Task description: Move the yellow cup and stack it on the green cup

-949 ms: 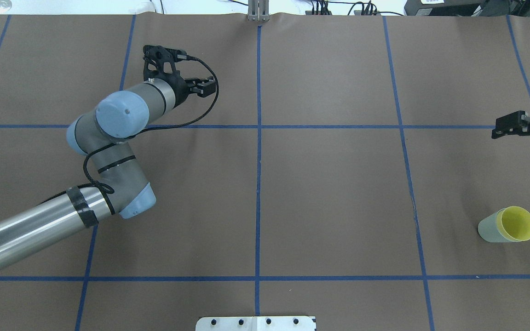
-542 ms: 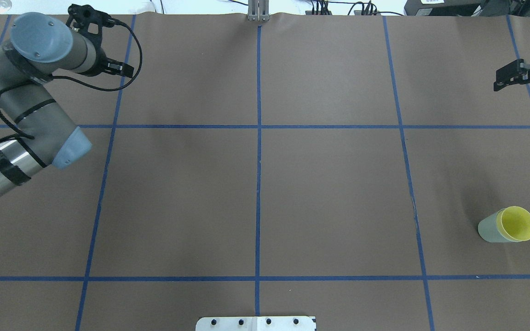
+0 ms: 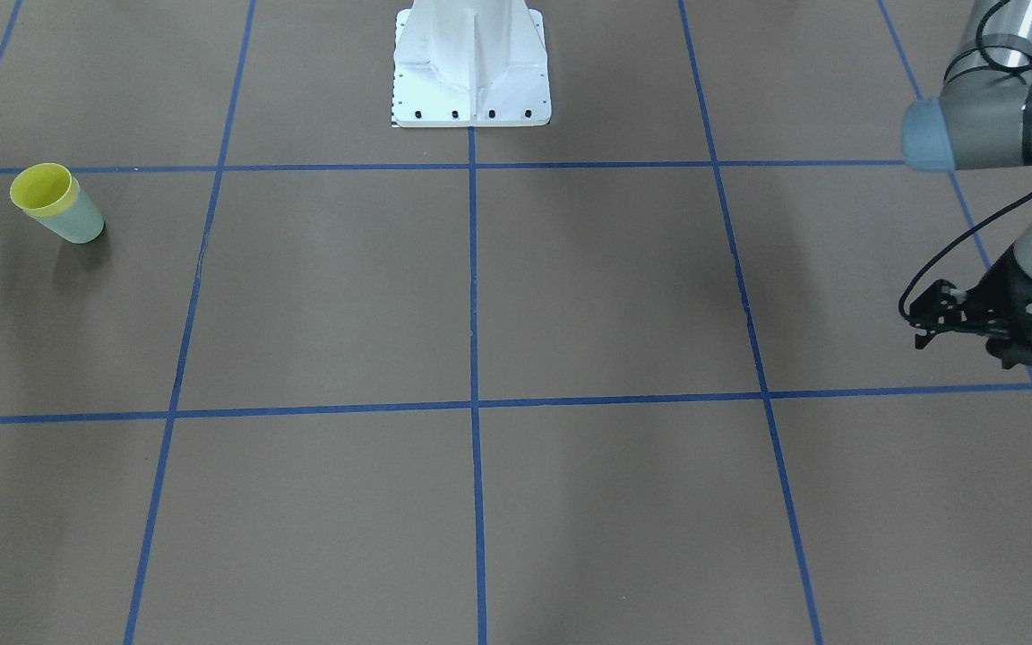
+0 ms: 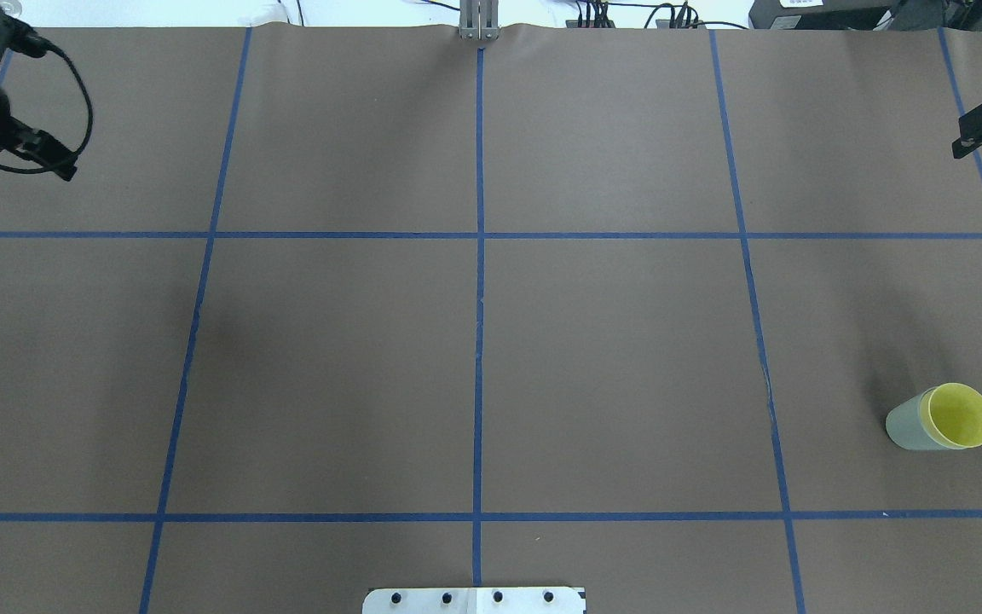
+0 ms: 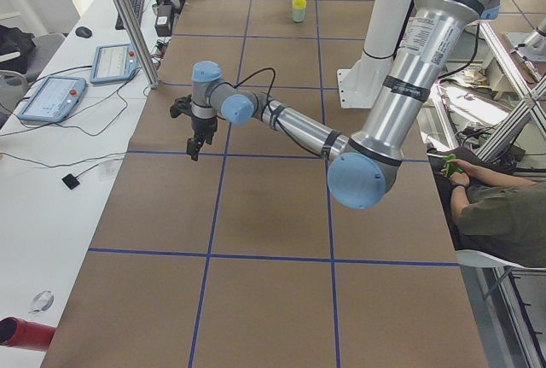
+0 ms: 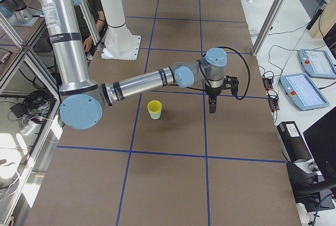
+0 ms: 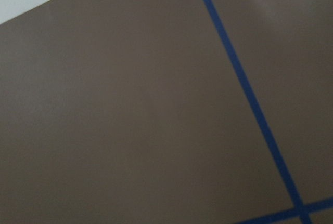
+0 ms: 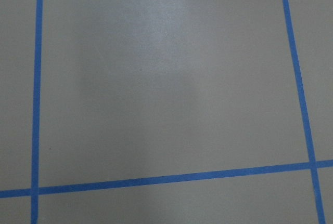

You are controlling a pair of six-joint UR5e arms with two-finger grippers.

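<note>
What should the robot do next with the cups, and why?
Probably just park both arms. The yellow cup already sits nested in the green cup, upright on the table, and the left gripper and right gripper are both empty and far from the stack.

Soft, even light falls from above in the fixed views, and the brown table (image 4: 610,341) shows no glare. In the overhead view a faint, blurry-edged shadow spreads to the upper left of the yellow cup (image 4: 960,416) nested in the green cup (image 4: 904,426); another dim smudge lies at left centre. The strip along the top edge is blown out white. The left wrist view is dim and out of focus, its blue tape line (image 7: 244,94) fuzzy. The right wrist view is paler and greyish, with a soft shadow at centre. Both side views are bright, with straight posts leaning near the edges.
</note>
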